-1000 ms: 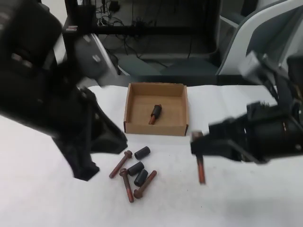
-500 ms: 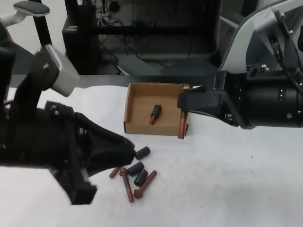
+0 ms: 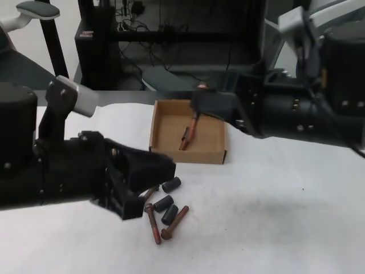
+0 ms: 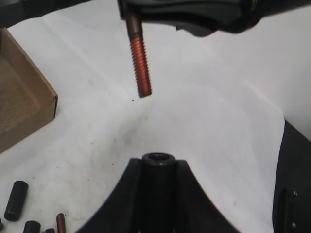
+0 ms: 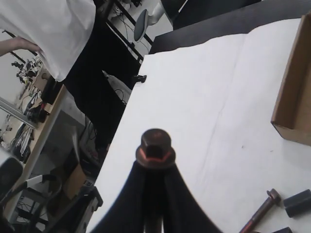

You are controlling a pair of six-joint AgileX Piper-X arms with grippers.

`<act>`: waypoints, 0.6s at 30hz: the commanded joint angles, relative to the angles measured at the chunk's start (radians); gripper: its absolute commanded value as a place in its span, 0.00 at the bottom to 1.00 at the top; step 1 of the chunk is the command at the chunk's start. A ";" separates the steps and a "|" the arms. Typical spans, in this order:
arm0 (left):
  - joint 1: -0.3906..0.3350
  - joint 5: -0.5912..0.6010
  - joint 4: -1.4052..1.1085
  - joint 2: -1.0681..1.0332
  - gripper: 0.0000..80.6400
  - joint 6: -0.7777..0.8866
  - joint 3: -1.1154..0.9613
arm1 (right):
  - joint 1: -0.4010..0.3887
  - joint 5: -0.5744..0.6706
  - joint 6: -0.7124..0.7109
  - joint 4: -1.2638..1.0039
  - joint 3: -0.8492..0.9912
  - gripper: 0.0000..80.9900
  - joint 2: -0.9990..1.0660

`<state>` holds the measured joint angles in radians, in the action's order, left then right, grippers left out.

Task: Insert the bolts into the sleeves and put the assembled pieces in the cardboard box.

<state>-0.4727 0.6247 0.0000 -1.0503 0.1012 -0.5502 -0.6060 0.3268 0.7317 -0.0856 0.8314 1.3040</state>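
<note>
Left hand (image 4: 158,171) is closed on a black sleeve (image 4: 157,158), bore upward, at lower left of the high view. Right hand (image 5: 154,167) is closed on a bolt (image 5: 155,147) just below its head, at upper centre against the cardboard box (image 3: 188,155). Both parts appear rigid and light, the sleeve smooth and the bolt threaded, so grip the shank or sleeve wall squarely. No legible markings.
</note>
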 commanded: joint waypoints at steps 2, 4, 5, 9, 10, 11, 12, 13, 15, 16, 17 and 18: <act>-0.003 -0.003 -0.120 -0.038 0.02 0.059 0.000 | 0.006 0.019 0.048 -0.100 0.008 0.00 0.030; -0.003 -0.001 -0.152 -0.052 0.02 0.083 0.000 | 0.006 0.022 0.052 -0.113 0.016 0.00 0.035; -0.003 0.006 -0.164 -0.058 0.02 0.088 0.000 | 0.006 0.022 0.052 -0.114 0.021 0.00 0.036; -0.003 0.006 -0.193 -0.064 0.02 0.102 0.000 | 0.006 0.022 0.052 -0.114 0.037 0.00 0.036; -0.003 0.006 -0.199 -0.064 0.02 0.102 0.000 | 0.006 0.022 0.052 -0.114 0.038 0.00 0.036; -0.003 0.006 -0.200 -0.064 0.02 0.102 0.000 | 0.006 0.022 0.052 -0.114 0.039 0.00 0.036; -0.003 0.004 -0.199 -0.064 0.02 0.102 0.000 | 0.006 0.024 0.052 -0.114 0.038 0.00 0.036; -0.003 0.004 -0.199 -0.064 0.02 0.102 0.000 | 0.006 0.024 0.052 -0.114 0.038 0.00 0.036; -0.003 -0.001 -0.199 -0.064 0.02 0.102 0.000 | 0.006 0.030 0.052 -0.114 0.038 0.00 0.036; -0.003 -0.007 -0.199 -0.064 0.02 0.102 0.000 | 0.006 0.032 0.052 -0.114 0.038 0.00 0.036; -0.003 -0.015 -0.199 -0.064 0.02 0.102 0.000 | 0.006 0.032 0.052 -0.114 0.038 0.00 0.036; -0.003 -0.023 -0.199 -0.064 0.02 0.102 0.000 | 0.006 0.032 0.052 -0.114 0.038 0.00 0.036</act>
<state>-0.4727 0.6175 -0.1765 -1.1150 0.2020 -0.5502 -0.6060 0.3506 0.7720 -0.1710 0.8557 1.3448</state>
